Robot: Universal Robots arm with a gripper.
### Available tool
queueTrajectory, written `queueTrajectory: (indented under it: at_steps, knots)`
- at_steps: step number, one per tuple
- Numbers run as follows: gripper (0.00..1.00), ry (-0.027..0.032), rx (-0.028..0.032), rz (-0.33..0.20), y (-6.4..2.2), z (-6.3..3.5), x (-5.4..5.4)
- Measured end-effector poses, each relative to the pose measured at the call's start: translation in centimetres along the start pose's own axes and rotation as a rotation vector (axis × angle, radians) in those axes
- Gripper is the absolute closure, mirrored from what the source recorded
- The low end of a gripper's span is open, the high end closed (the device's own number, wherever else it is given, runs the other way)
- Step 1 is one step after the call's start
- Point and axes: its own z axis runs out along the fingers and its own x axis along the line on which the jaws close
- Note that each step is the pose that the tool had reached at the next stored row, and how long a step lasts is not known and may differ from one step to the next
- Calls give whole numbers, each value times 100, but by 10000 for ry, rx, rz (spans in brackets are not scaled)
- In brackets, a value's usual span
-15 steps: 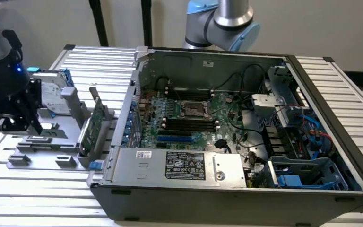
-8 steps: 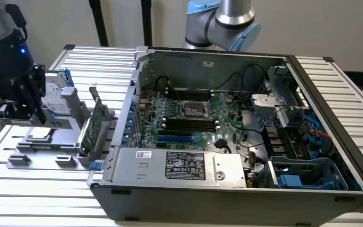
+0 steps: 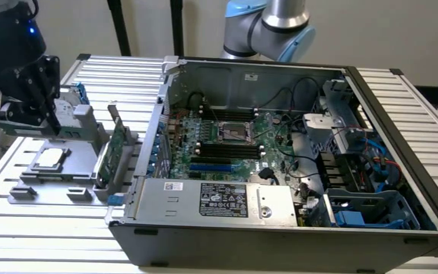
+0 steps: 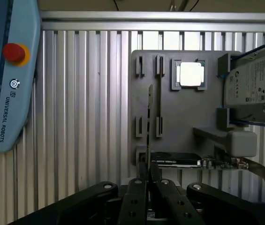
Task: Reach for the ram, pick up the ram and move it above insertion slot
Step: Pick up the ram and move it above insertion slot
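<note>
The claw (image 4: 147,180) is pinching the near end of the ram (image 4: 149,124), fingers closed on its thin edge; the ram is standing on edge over the grey tray (image 4: 184,122), its long axis running straight out from the claw.

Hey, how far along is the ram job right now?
Reach looks done: the hand is shut on the ram, edge-on over the gray fixture. Left: it is not yet above the memory slots in the open computer case.
</note>
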Motion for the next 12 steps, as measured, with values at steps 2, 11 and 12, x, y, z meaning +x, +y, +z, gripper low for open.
queueTrajectory:
  at_steps: [2, 11, 12]
  knots:
    - [86, -3, 3, 0, -53, -75, -11]
    - [86, -159, 1, -9, -367, -150, -29]
    - [86, -187, 0, -10, -404, -159, -30]
